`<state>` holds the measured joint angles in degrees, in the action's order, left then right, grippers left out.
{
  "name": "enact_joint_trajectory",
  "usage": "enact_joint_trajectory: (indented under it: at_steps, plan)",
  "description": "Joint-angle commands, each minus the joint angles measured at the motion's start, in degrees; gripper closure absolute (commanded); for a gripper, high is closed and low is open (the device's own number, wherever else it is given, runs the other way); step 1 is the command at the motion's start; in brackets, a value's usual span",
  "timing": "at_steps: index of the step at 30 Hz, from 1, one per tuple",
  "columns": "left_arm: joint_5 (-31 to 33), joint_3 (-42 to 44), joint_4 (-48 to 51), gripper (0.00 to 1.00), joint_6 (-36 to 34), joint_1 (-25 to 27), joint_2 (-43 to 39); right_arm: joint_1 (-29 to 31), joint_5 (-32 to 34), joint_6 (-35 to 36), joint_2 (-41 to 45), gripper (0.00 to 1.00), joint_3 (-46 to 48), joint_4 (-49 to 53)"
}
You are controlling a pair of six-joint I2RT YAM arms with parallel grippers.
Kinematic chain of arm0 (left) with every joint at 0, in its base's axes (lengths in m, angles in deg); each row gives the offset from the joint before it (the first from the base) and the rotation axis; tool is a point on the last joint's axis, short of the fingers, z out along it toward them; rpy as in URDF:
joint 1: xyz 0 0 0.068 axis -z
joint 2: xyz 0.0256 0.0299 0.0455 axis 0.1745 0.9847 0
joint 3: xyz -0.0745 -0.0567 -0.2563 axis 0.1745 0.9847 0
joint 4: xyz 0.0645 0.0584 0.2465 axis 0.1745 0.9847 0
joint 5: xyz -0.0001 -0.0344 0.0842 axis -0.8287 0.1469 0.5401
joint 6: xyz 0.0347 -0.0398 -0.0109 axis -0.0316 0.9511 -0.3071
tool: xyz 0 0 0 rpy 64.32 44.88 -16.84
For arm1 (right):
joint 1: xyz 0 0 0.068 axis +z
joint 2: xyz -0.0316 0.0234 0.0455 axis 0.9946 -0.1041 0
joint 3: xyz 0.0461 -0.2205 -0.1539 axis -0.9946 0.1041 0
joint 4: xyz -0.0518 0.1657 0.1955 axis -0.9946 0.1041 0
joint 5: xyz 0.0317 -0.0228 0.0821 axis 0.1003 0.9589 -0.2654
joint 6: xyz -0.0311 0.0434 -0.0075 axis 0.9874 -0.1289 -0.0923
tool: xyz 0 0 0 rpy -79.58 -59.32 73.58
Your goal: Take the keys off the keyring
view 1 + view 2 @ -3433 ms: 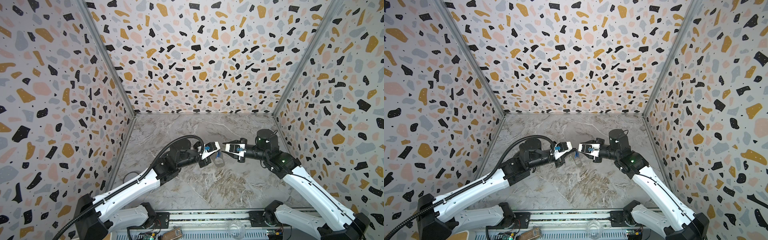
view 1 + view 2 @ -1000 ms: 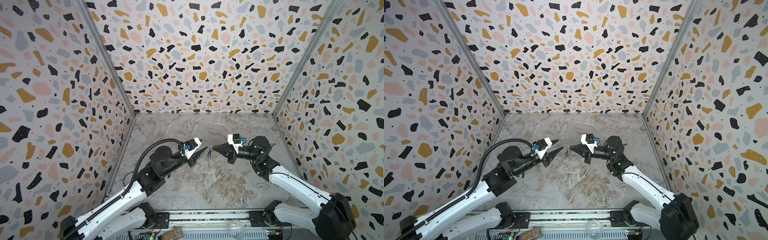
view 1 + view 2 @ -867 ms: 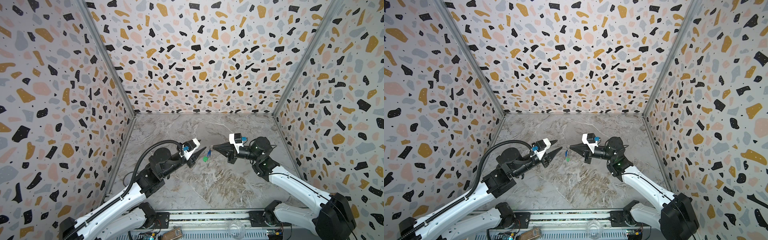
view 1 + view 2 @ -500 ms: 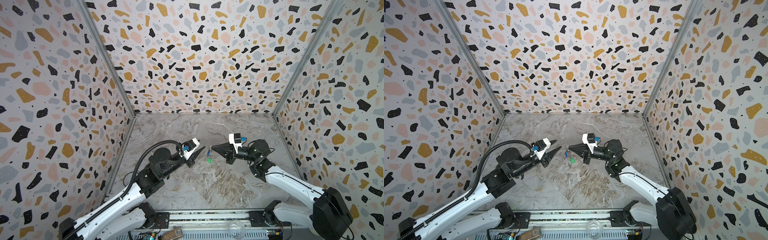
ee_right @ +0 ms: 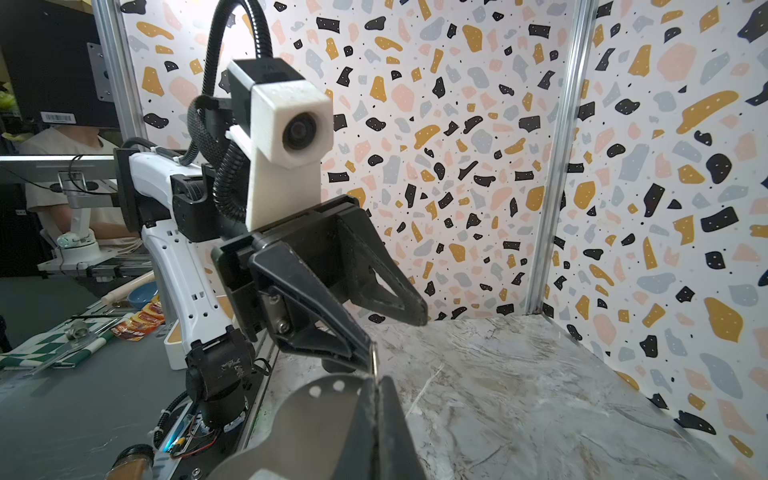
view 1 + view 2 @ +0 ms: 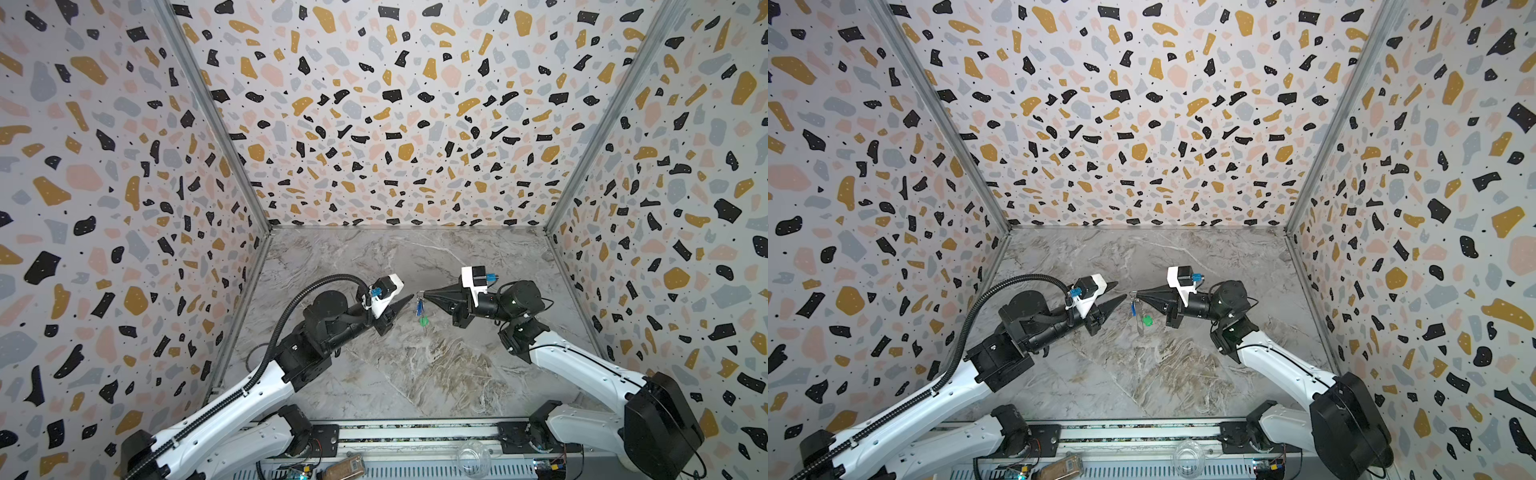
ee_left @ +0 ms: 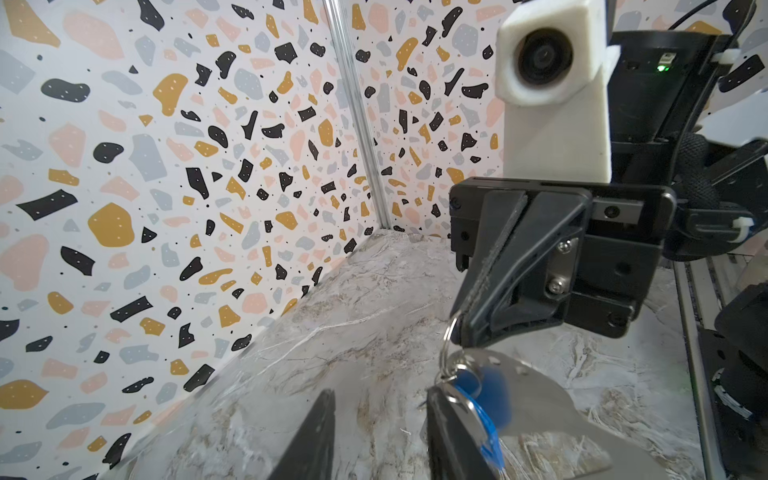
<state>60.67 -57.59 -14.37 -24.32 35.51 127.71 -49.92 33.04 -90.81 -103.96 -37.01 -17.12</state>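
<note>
Now right gripper (image 6: 1138,296) pressed shut, pinching keyring (image 7: 536,399) by its metal ring, mid frame in both top views. Blue key (image 6: 1133,308), green key (image 6: 1147,320) hang under it. Left gripper (image 6: 1121,290) spread, empty, just left of ring.

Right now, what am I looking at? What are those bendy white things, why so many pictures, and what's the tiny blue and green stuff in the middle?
Those are two robot arms, the left arm and the right arm, standing at a marble table. Each ends in a gripper: two pointy black fingers that pinch. Two pictures come from cameras high above, side by side, so they look almost alike. The other two come from a small camera on each wrist, up close. The right gripper is pinched shut on the keyring, so the keys dangle above the table, one with a blue tag, one with a green tag. The left gripper is open beside them, holding nothing.
</note>
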Motion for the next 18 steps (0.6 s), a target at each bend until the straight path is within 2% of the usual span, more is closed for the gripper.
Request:
enact_joint_trajectory:
  at_steps: [1,18]
  plan:
    - [1.76,-1.74,-1.06,0.59,1.2,1.03,0.46,0.31,-1.11,-1.88,0.46,1.0,-2.16,-4.46]
    - [1.85,-3.06,-1.94,0.52,2.51,4.19,2.59,0.95,-0.27,-1.44,1.25,1.0,-1.14,-4.12]
